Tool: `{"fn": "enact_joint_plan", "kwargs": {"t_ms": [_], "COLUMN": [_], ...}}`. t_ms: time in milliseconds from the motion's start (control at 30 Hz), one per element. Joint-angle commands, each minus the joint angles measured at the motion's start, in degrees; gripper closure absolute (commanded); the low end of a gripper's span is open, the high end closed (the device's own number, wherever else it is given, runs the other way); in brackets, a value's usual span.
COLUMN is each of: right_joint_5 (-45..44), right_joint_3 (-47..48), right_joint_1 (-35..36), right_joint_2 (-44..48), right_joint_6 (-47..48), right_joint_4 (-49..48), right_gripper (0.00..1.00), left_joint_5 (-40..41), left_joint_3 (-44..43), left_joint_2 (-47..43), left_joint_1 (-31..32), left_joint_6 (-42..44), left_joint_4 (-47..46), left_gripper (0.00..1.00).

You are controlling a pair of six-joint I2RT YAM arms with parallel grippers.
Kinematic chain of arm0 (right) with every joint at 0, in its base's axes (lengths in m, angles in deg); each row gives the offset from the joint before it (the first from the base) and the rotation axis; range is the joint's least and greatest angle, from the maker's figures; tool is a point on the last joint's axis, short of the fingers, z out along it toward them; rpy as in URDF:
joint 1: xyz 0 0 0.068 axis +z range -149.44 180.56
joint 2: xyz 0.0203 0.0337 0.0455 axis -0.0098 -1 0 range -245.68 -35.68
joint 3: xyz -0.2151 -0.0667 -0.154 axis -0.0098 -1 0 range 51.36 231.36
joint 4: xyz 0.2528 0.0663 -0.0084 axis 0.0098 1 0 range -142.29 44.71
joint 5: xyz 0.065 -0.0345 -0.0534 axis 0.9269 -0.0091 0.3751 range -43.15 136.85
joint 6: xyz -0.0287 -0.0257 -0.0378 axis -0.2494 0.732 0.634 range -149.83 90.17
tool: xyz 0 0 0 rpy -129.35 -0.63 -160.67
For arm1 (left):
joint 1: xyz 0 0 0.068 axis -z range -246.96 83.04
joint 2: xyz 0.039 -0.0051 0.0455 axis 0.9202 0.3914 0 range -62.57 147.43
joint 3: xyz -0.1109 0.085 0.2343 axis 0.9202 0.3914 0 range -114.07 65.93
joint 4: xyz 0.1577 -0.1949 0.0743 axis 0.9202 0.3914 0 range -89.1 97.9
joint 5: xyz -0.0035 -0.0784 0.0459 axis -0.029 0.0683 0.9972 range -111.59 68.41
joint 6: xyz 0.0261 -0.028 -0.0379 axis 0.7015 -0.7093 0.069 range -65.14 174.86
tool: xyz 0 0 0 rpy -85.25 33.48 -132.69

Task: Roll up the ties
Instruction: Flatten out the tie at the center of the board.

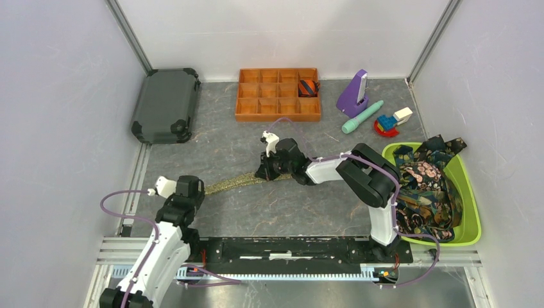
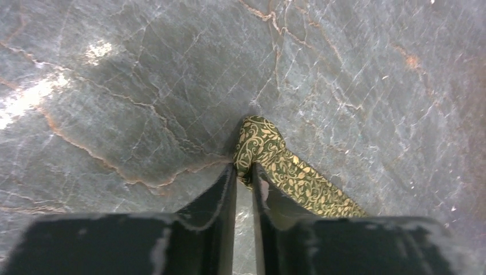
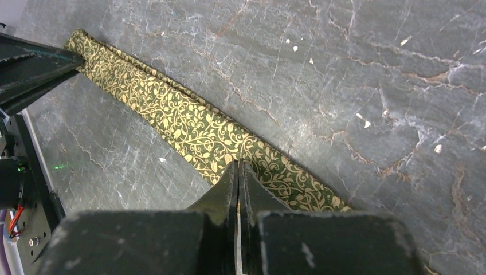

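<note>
From above, the olive tie is seen stretched flat in a near-straight band between the two grippers. Its one end lies at the tips of the left gripper and its other end is past the right gripper, beneath the right arm. It is probably laid out this way so that it can be kept taut and rolled from one end. Well beyond the right gripper, a rolled tie sits in one cell of a tray, which is judged to be where finished rolls go. To the right gripper's outer side, more ties are heaped in a bin.

In the left wrist view, the left gripper is seen with its jaws drawn to a narrow slit. The tie's folded end is just ahead of the tips, and the band runs back beneath the right-hand finger. Whether cloth is actually pinched cannot be told. The end appears to be addressed here as the start of the roll.

In the right wrist view, the right gripper is fully closed, its tips set on the tie's near edge. The band runs away ahead and to the left, towards the other gripper. Whether it is pinched or only pressed to the table cannot be told; either way an anchor against sliding is judged to be the purpose.
</note>
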Motion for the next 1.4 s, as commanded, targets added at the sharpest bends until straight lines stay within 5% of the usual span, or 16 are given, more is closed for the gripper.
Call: {"fn": "enact_joint_plan", "kwargs": {"t_ms": [0,200,700,833,900,967,1167,1367], "right_joint_5": [-0.57,-0.95,-0.11,0.23,0.39,0.33,0.47,0.83], "right_joint_3": [-1.43,-2.15,-1.87,-0.8,-0.84,-1.04,-2.01,-3.45], "right_joint_1": [0.17,0.08,0.73,2.08,2.54,2.64,2.64,2.7], "right_joint_2": [-0.94,-0.36,7.94,8.38,8.37,8.37,9.98,11.08], "right_joint_6": [-0.53,-0.76,-1.51,-2.07,-2.08,-2.06,-1.6,-1.28], "right_joint_4": [-3.64,-4.52,-4.78,-4.52,-4.52,-4.28,-3.78,-3.88], "right_gripper": [1.0,1.0,0.94,0.94,0.94,0.94,0.94,0.94], "left_joint_5": [2.52,5.39,1.84,1.99,3.18,4.38,4.35,-9.06], "left_joint_3": [-0.77,-2.16,-5.4,-3.63,-3.96,-4.99,-9.21,-8.87], "left_joint_2": [2.04,6.27,7.61,5.4,4.28,3.31,5.58,12.11], "left_joint_1": [-0.45,-0.6,-3.43,-3.52,-3.52,-3.52,-6.01,-16.8], "left_joint_6": [-0.85,4.75,14.71,12.16,11.1,11.18,11.89,13.25], "left_joint_4": [-7.11,-14.54,-15.55,-14.04,-11.96,-9.55,-4.75,-10.09], "left_gripper": [0.82,0.96,0.97,0.8,0.48,0.31,0.31,0.42]}}
